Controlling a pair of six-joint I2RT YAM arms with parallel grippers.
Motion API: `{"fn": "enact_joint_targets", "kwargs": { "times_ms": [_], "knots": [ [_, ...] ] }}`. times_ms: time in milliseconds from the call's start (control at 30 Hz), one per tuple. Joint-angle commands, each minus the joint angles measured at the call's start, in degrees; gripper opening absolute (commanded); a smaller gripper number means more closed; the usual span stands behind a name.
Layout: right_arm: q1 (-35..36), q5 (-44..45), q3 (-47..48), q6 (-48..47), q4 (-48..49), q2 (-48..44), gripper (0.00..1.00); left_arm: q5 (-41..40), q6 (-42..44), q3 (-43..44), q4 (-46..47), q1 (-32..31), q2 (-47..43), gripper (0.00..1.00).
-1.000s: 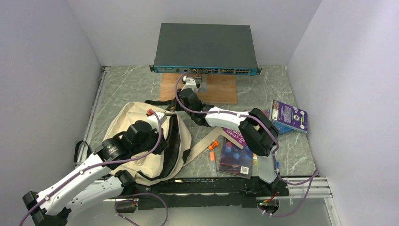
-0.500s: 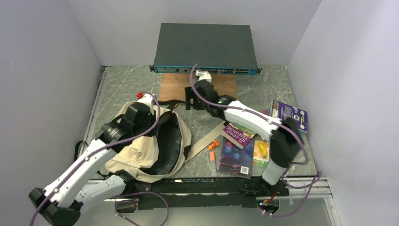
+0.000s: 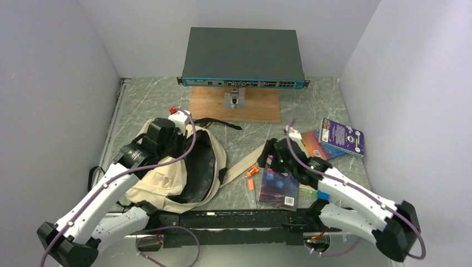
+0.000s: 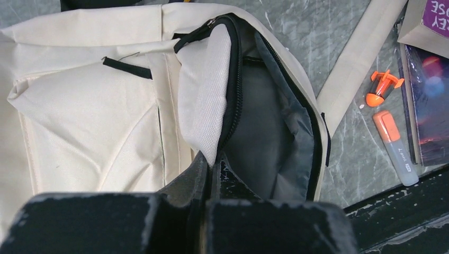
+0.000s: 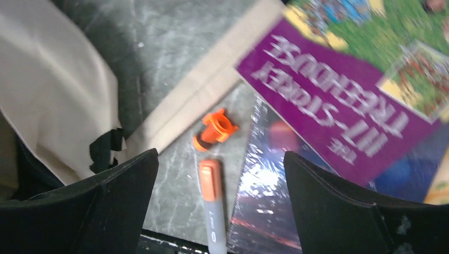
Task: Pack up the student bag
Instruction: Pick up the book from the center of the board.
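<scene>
Noted left arm stretched low over near-left part of tabletop, left gripper point(image 4: 212, 164) nipped tight on pale woven lip of the student bag point(image 3: 161, 181). Soft cream canvas, slumped flat, black zip gaping on grey lining. Found right arm folded low by near edge, centre-right; right gripper point(image 5: 218, 159) spread wide, holding nothing, above orange-capped marker point(image 5: 210, 181) and small orange plastic piece point(image 5: 216, 127). Beside these, flat beige strap point(image 5: 201, 90), glossy purple book point(image 5: 339, 100)
</scene>
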Motion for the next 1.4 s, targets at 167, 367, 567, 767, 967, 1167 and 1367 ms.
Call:
{"fn": "enact_joint_targets", "kwargs": {
  "times_ms": [167,367,567,767,967,1167,1367],
  "knots": [
    [-6.30,6.56,-15.89,29.92,-8.62,-30.05,0.98,-2.85,3.92,-5.51,7.47,0.41,-5.54,0.00],
    [-8.59,4.77,-22.86,34.98,-6.44,-37.31,0.95,-4.53,4.29,-5.95,7.58,0.39,-6.71,0.00],
    [-9.21,3.68,-27.08,35.06,2.20,-31.47,0.85,-4.81,4.11,-6.15,7.38,0.39,-6.35,0.00],
    [-9.54,7.24,-34.99,42.92,12.31,-35.58,0.76,-5.23,3.99,-6.11,7.05,0.39,-6.01,0.00],
    [-9.78,9.92,-40.82,57.50,16.95,-32.76,0.68,-6.21,3.73,-6.04,6.81,0.39,-4.87,0.00],
    [-9.85,11.54,-41.99,62.50,13.75,-29.65,0.33,-6.63,3.56,-5.70,6.44,0.41,-3.70,0.00],
    [-10.02,12.36,-38.41,55.52,4.96,-32.03,0.00,-7.26,3.64,-5.69,6.44,0.39,-3.41,0.00]
  ]
}}
